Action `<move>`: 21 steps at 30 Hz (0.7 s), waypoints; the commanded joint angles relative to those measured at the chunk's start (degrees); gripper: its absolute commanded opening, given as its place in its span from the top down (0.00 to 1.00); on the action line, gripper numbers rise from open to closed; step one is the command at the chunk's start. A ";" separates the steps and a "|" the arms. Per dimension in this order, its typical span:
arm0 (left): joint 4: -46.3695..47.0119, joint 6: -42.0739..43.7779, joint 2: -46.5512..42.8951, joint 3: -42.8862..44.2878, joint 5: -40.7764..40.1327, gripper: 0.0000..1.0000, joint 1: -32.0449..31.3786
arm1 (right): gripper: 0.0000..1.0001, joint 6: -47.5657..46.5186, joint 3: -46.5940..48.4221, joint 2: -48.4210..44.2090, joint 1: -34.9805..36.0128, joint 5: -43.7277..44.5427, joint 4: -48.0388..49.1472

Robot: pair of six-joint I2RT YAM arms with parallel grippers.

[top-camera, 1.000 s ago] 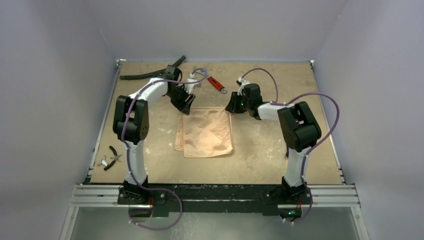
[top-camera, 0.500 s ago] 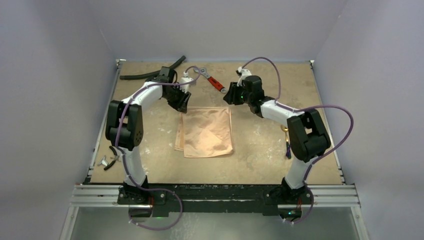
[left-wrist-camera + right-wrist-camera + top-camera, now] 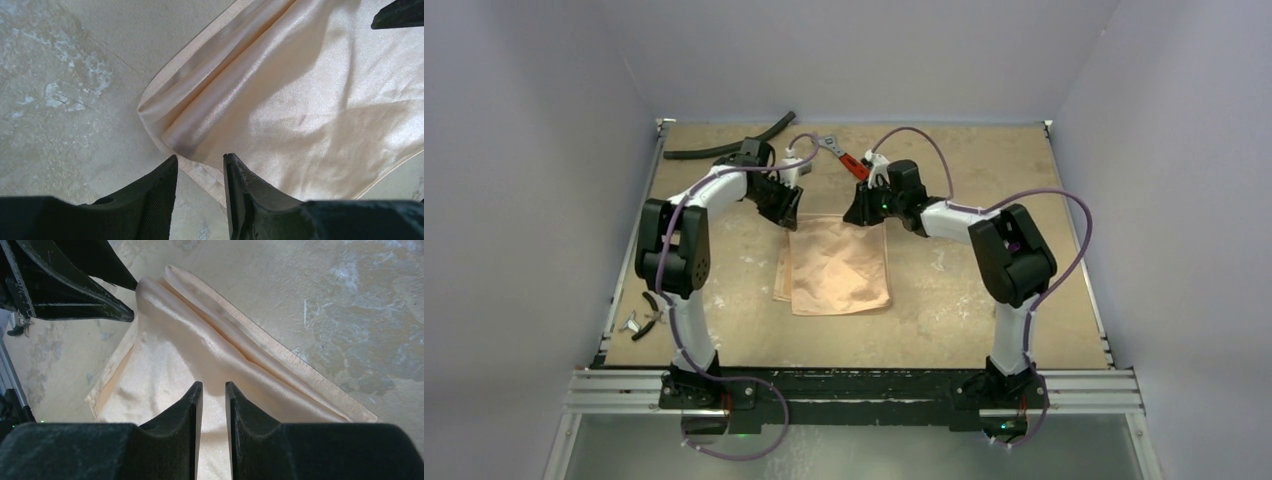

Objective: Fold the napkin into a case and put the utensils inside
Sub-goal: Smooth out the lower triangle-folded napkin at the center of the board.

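Napkin [image 3: 839, 268] lies flat, already folded into a layered rectangle, with a soft rolled ridge along its far edge. Left gripper [image 3: 200, 161] hovers just over the napkin's far-left corner, fingers a narrow gap apart with nothing between them. Right gripper [image 3: 213, 388] sits over the far-right stretch of that edge, fingers likewise barely parted and empty. I judge both are posted there to take the two ends together, so the next fold comes over square (a one-sided pull would skew it). I see no utensils in any view. Wrench [image 3: 854, 165] lies beyond the napkin's far edge.
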 commanded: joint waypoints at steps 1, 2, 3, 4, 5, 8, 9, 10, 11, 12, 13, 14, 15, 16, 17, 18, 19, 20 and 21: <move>1.33 -1.69 1.64 -0.22 1.59 0.58 0.41 | 0.74 -1.22 3.23 1.00 -0.13 -4.03 2.17; 1.31 -1.82 1.79 -0.21 1.45 0.53 0.39 | 0.73 -1.26 3.21 1.46 -0.17 -4.01 2.29; 1.41 -1.95 1.91 -0.33 1.14 0.50 0.36 | 0.73 -1.24 3.21 1.96 -0.17 -3.93 2.36; 1.62 -1.90 1.89 -0.56 0.76 0.49 0.39 | 0.73 -1.34 3.26 2.39 -0.13 -3.89 2.32; 1.87 -1.76 1.88 -0.78 0.56 0.49 0.34 | 0.74 -1.30 3.37 2.94 -0.17 -3.85 2.31; 2.59 -1.93 2.37 -0.97 1.15 0.55 0.34 | 0.76 -0.64 3.31 4.37 -0.17 -4.10 2.83; 2.58 -2.15 2.73 -0.62 1.70 0.62 0.39 | 0.76 -0.39 3.35 4.79 -0.25 -3.96 3.10; 2.58 -2.33 3.15 -0.23 2.25 0.65 0.41 | 0.76 -0.28 3.44 5.15 -0.26 -3.81 3.36; 2.58 -2.65 3.46 0.24 2.74 0.73 0.41 | 0.77 -0.25 3.53 5.53 -0.26 -3.62 3.46; 2.58 -3.02 3.80 0.68 2.97 0.81 0.37 | 0.77 -0.27 3.74 5.87 -0.28 -3.28 3.45; 2.84 -3.48 3.94 1.08 2.95 0.91 0.38 | 0.77 -0.31 3.88 6.19 -0.34 -2.97 3.45; 3.21 -3.86 4.02 1.30 2.88 0.98 0.40 | 0.78 -0.31 3.98 6.49 -0.41 -2.78 3.59; 3.66 -4.10 3.95 1.49 2.79 1.00 0.38 | 0.78 -0.31 3.93 6.76 -0.54 -2.52 3.76; 4.24 -4.44 3.69 1.50 2.77 1.00 0.47 | 0.79 -0.31 3.92 7.05 -0.65 -2.37 3.90; 4.77 -4.81 3.50 1.54 2.60 1.00 0.43 | 0.79 -0.31 3.79 7.29 -0.81 -2.31 4.15; 5.07 -5.12 3.40 1.74 2.47 1.00 0.45 | 0.79 -0.32 3.59 7.48 -0.99 -2.20 4.42; 5.24 -5.46 3.31 2.00 2.11 1.00 0.49 | 0.80 -0.19 3.33 7.54 -1.18 -1.99 4.77; 5.41 -5.85 3.18 2.19 1.86 1.00 0.50 | 0.80 0.03 2.72 7.55 -1.43 -1.92 5.34; 5.73 -6.23 2.98 2.31 1.69 1.00 0.48 | 0.81 0.28 2.20 7.47 -1.67 -1.91 5.98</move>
